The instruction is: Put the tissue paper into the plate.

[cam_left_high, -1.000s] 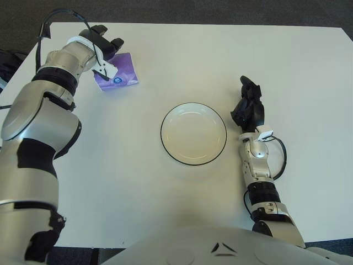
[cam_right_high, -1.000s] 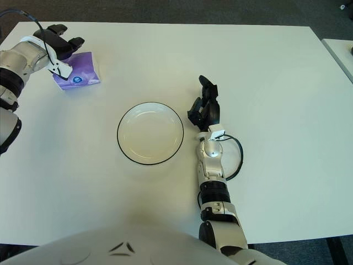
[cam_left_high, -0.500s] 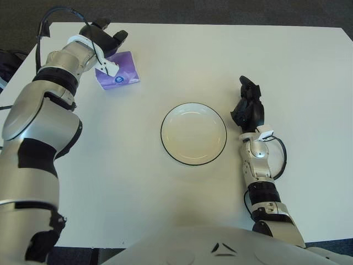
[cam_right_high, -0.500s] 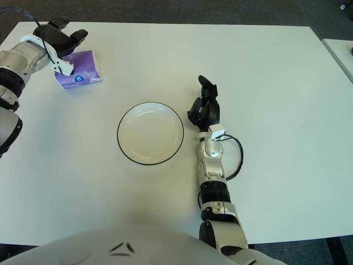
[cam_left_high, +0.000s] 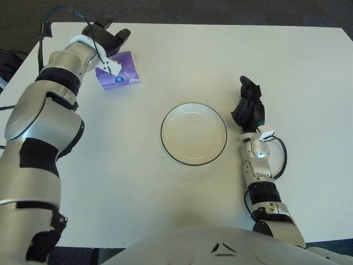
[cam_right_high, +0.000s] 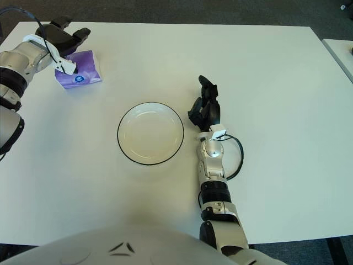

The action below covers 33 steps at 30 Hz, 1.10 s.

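Plainly, the small purple plastic-wrapped tissue packet (cam_left_high: 117, 76) lies flat on the white rectangular table (cam_left_high: 165, 182), at its far left, well apart from the round white plate with a thin dark rim (cam_left_high: 193, 133) near the table's middle. A round blue-and-white sticker sits on the packet's near edge; whatever is printed on it is too small to read, and no other writing or brand mark can be made out on the packet.

The left hand (cam_left_high: 105, 43) is at the packet's far left side, its dark fingers (cam_left_high: 120, 36) spread wide and reaching past the packet's upper edge. They are not closed around it, and whether the white palm piece touches the wrapper cannot be told. A black cable loops over the silver wrist behind it.

The right hand (cam_left_high: 249, 109) is parked on the table just to the right of the plate, dark fingers pointing away from the robot and loosely together, holding nothing.

Between the two eyes, the left view shows much of the silver left arm, though not the shoulder; the right view cuts most of that arm off but shows the corner of a second pale tabletop (cam_right_high: 343, 52) at the right edge.
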Tool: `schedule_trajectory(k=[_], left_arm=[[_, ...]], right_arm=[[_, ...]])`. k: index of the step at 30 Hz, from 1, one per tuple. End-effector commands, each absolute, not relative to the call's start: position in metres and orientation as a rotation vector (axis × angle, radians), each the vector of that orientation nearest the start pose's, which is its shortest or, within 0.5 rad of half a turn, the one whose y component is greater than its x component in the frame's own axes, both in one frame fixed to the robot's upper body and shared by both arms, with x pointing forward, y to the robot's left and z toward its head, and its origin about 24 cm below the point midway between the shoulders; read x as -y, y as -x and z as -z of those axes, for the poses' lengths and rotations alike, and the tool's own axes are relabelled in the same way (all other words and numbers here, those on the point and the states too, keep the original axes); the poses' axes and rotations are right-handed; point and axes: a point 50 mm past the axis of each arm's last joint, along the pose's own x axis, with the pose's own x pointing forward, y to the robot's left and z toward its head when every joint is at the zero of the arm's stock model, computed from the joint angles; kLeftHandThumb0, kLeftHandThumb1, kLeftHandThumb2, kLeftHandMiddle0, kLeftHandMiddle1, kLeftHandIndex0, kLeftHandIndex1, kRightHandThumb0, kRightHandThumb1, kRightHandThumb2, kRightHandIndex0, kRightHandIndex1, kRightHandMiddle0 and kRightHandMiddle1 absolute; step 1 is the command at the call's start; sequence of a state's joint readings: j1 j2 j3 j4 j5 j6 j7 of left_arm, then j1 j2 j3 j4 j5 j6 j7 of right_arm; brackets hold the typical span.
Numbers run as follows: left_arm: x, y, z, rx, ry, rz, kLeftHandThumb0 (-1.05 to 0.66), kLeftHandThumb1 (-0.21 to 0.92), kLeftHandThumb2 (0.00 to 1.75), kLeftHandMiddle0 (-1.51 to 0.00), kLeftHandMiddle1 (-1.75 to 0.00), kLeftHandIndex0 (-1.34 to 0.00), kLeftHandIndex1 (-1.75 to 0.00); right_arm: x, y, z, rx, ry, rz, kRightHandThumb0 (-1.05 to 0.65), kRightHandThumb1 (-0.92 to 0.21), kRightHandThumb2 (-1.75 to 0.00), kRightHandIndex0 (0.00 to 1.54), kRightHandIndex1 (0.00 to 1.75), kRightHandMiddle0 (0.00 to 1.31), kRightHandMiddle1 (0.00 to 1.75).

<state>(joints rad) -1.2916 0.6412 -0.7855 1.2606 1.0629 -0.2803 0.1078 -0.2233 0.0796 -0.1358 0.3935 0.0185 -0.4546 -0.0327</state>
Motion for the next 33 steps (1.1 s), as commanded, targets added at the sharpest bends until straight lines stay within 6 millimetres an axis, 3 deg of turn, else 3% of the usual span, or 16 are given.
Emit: schedule_trajectory(k=[1,16,33], left_arm=[[-0.225,-0.416,-0.205,0.107,-2.137,0.190,-1.05,0.92,0.36,0.00,0.00,0.00,0.00],[-0.222,-0.416,-0.203,0.079,-2.105,0.239,-1.05,0.92,0.36,0.00,0.00,0.00,0.00],[-0.213,-0.417,-0.196,-0.114,-2.043,0.413,-1.05,0.92,0.21,0.00,0.00,0.00,0.00]], right_arm=[[0.164,-0.248,0.022,-0.038,-0.128,0.194,-0.49,-0.92,-0.96,0.31,0.05,0.00,0.69],[0.166,-0.247,0.021,-0.033,-0.120,0.205,-0.49,-0.92,-0.96,0.32,0.05,0.00,0.71],[0.169,-0.246,0.021,-0.029,-0.115,0.206,-0.47,-0.92,-0.97,0.33,0.05,0.00,0.72]])
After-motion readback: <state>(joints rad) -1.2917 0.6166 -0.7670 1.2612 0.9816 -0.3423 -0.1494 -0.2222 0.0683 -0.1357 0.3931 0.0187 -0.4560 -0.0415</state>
